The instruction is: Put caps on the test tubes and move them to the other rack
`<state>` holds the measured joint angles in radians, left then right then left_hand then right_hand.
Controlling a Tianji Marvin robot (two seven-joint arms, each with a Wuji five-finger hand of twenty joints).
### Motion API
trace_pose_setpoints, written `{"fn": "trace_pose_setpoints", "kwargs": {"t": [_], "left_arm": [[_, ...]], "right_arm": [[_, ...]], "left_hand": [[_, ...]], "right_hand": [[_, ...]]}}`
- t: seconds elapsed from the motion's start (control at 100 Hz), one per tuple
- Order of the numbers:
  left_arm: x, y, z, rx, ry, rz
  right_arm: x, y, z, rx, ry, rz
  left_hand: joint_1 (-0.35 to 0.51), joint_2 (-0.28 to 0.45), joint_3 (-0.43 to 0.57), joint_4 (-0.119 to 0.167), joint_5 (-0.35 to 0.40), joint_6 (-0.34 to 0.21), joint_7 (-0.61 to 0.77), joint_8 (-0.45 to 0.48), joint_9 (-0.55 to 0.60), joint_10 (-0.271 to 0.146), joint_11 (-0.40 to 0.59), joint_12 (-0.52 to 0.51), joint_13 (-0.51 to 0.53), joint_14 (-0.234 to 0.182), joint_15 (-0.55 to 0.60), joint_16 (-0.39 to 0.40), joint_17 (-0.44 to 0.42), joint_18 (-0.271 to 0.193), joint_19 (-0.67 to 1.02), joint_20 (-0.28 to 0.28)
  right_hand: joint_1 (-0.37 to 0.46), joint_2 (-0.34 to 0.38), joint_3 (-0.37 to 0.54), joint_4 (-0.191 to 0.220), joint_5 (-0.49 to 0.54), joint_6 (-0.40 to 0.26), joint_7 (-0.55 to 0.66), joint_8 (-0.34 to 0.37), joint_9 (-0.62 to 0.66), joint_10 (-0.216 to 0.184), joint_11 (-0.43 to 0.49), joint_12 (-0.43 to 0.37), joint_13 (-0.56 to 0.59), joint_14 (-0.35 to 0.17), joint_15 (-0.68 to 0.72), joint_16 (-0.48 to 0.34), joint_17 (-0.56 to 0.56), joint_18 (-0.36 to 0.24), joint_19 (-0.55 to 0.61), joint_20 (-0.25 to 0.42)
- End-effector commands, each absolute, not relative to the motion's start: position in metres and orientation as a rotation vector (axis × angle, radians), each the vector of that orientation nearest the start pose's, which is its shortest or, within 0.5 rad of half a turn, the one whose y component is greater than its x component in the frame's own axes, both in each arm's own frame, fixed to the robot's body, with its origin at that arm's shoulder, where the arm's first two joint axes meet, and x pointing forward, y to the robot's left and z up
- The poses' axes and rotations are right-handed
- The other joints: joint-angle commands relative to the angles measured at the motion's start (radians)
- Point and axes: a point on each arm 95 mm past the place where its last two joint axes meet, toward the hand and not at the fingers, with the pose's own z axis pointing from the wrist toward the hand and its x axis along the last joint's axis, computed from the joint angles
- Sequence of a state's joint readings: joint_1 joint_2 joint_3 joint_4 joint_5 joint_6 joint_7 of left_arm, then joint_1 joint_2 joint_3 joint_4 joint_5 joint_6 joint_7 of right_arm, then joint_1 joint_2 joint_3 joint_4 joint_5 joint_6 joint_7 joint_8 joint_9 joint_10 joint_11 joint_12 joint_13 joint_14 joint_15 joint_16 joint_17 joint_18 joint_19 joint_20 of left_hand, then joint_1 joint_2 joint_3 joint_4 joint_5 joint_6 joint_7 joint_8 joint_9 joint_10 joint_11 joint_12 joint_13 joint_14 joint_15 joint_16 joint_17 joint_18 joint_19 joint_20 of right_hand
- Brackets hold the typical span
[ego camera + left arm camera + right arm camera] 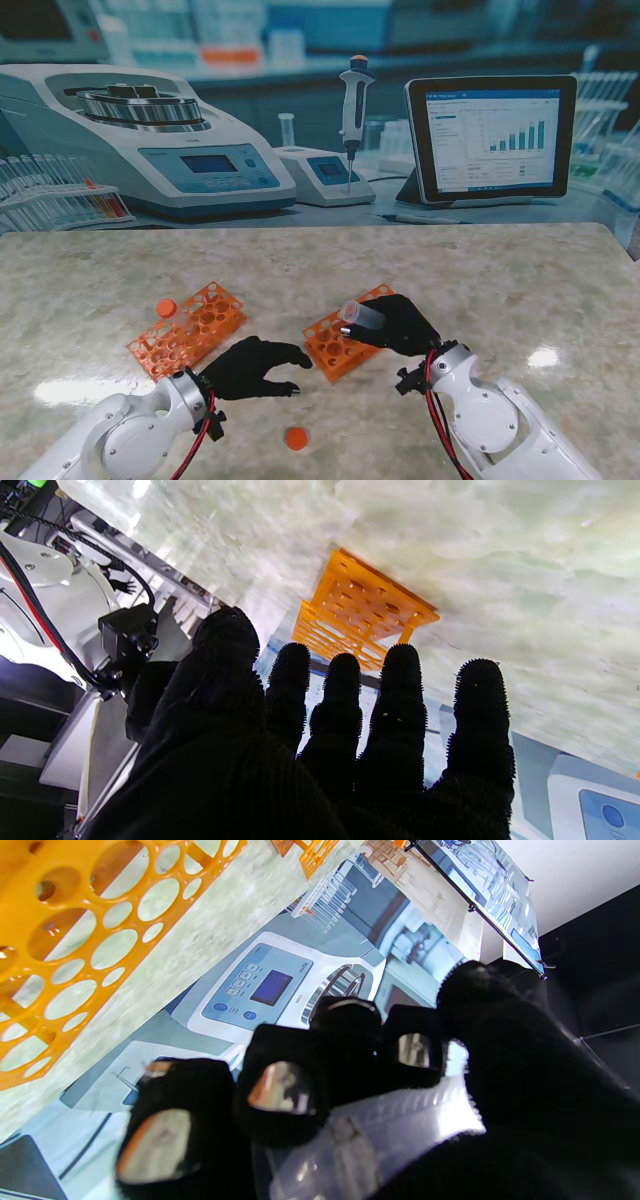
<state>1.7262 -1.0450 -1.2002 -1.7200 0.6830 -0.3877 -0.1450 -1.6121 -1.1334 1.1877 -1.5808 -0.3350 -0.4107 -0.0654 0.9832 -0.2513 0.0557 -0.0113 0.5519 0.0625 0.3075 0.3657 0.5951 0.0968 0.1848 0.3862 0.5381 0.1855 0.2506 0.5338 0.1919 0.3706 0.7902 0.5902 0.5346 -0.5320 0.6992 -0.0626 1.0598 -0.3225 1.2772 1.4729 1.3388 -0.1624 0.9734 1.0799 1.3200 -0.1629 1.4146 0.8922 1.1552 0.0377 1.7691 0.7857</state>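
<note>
The right robot hand [402, 325] is closed around a clear, uncapped test tube [362, 315], holding it tilted over the right orange rack [340, 340] with its open mouth pointing left. In the right wrist view the fingers [280, 1080] wrap the tube's ribbed wall [380, 1130]. The left robot hand [255, 368] holds nothing, its fingers spread loosely just above the marble table [500, 280], between the two racks. The left orange rack [188, 328] lies farther left. One orange cap [166, 308] sits midway along that rack; another cap [296, 438] lies near me, between the arms.
</note>
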Motion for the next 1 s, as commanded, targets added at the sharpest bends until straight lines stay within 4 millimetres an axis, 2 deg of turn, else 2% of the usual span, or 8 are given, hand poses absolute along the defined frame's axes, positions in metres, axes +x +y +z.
{"fn": "trace_pose_setpoints", "kwargs": {"t": [0.0, 0.23, 0.52, 0.99], "left_arm": [[0.322, -0.045, -0.348, -1.336, 1.862, -1.932], [0.317, -0.053, -0.361, -1.342, 1.921, -1.931], [0.309, -0.057, -0.372, -1.310, 1.988, -1.907], [0.300, -0.060, -0.387, -1.277, 2.082, -1.839]], "right_arm": [[0.370, 0.037, -0.324, -1.680, -1.261, -2.467], [0.369, 0.035, -0.323, -1.676, -1.267, -2.475], [0.366, 0.032, -0.321, -1.668, -1.283, -2.492], [0.356, 0.031, -0.316, -1.655, -1.304, -2.519]], "left_hand": [[-0.017, -0.051, 0.108, -0.007, -0.002, 0.006, -0.027, -0.037, -0.032, -0.023, -0.011, -0.011, 0.008, -0.031, -0.005, -0.005, -0.010, -0.012, 0.000, 0.001], [-0.030, -0.094, 0.138, -0.014, 0.002, -0.006, -0.035, -0.044, -0.056, -0.016, -0.026, -0.016, -0.002, -0.036, -0.012, -0.009, -0.018, -0.011, -0.015, -0.006], [-0.076, -0.134, 0.193, -0.026, 0.015, -0.049, -0.036, -0.053, -0.074, -0.015, -0.040, -0.022, -0.053, -0.035, -0.036, -0.022, -0.132, -0.017, -0.129, -0.045], [-0.106, -0.163, 0.237, -0.036, 0.016, -0.097, -0.013, -0.044, -0.098, -0.011, -0.046, -0.011, -0.098, -0.030, -0.050, -0.023, -0.159, -0.020, -0.171, -0.034]], "right_hand": [[0.035, 0.010, 0.067, 0.053, 0.083, -0.043, 0.098, 0.055, 0.071, -0.002, 0.050, 0.024, 0.004, -0.050, 0.132, 0.057, 0.032, -0.026, 0.175, 0.013], [0.038, 0.009, 0.063, 0.052, 0.079, -0.041, 0.097, 0.056, 0.065, 0.002, 0.047, 0.024, 0.004, -0.046, 0.129, 0.055, 0.032, -0.027, 0.173, 0.013], [0.040, 0.010, 0.056, 0.051, 0.077, -0.041, 0.096, 0.057, 0.061, 0.001, 0.045, 0.023, 0.003, -0.040, 0.123, 0.052, 0.031, -0.029, 0.170, 0.012], [0.043, 0.011, 0.047, 0.049, 0.072, -0.041, 0.093, 0.060, 0.053, 0.005, 0.042, 0.020, 0.003, -0.035, 0.119, 0.049, 0.031, -0.029, 0.166, 0.010]]}}
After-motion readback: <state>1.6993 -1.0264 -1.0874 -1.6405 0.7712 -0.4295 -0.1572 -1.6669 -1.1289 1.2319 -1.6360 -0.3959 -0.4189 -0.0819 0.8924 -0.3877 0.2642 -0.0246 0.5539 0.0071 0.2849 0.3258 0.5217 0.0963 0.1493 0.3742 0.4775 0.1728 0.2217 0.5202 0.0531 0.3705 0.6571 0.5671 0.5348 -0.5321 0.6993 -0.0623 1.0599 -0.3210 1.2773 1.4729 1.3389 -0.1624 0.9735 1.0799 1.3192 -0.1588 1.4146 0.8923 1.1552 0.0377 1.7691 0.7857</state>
